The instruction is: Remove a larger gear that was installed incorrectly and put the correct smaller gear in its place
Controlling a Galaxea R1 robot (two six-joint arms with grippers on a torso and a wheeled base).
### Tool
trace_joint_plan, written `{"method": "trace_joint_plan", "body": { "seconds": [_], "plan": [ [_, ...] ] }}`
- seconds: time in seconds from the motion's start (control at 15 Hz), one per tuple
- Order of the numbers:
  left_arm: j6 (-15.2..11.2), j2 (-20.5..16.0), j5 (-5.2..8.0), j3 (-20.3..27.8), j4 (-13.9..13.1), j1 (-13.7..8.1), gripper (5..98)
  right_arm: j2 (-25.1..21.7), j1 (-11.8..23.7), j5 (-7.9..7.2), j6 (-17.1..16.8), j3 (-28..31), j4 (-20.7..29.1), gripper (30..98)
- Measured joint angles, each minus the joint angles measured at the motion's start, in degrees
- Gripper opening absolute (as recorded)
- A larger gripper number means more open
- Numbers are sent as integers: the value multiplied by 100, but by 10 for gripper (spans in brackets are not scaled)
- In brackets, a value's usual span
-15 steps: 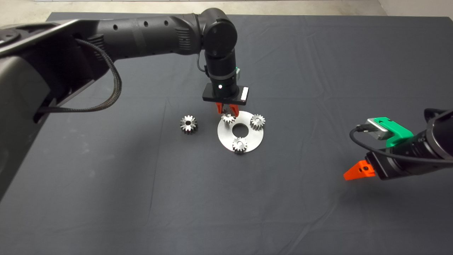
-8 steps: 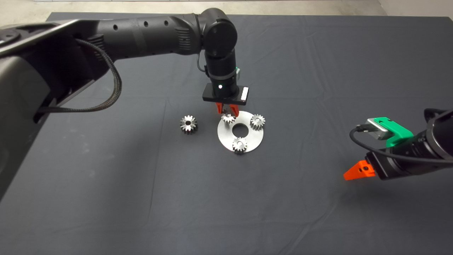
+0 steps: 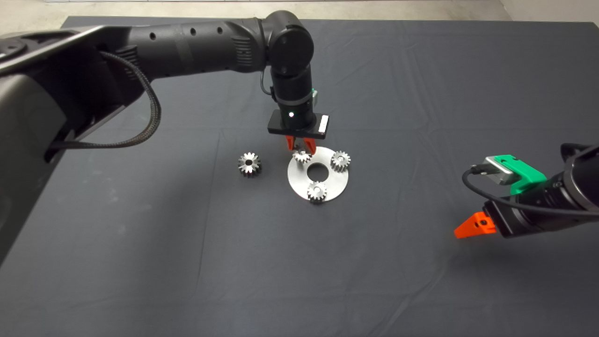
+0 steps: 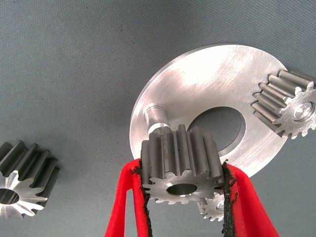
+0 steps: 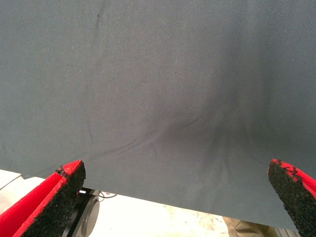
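My left gripper hangs over the far left part of the round steel plate, shut on the smaller gear. In the left wrist view the smaller gear sits clamped between the red fingers, slightly above and beside a bare peg on the plate. The larger gear lies on the mat left of the plate, also seen as the larger gear from the wrist. My right gripper is parked at the right edge, open over bare mat.
Two other small gears stand on the plate, around its centre hole. The mat's far edge and pale floor run along the top of the head view. A cable loop hangs from the left arm.
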Motion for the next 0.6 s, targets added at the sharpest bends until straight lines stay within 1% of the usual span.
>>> {"method": "trace_joint_plan", "body": {
  "seconds": [0.27,0.33,0.6],
  "plan": [
    [0,0,0,0,9,0,218,0,-2,0,0,0,0,978],
    [0,0,2,0,11,0,237,0,0,0,0,0,0,978],
    [5,0,1,0,11,0,241,-1,0,0,-1,0,0,978]
  ]
}}
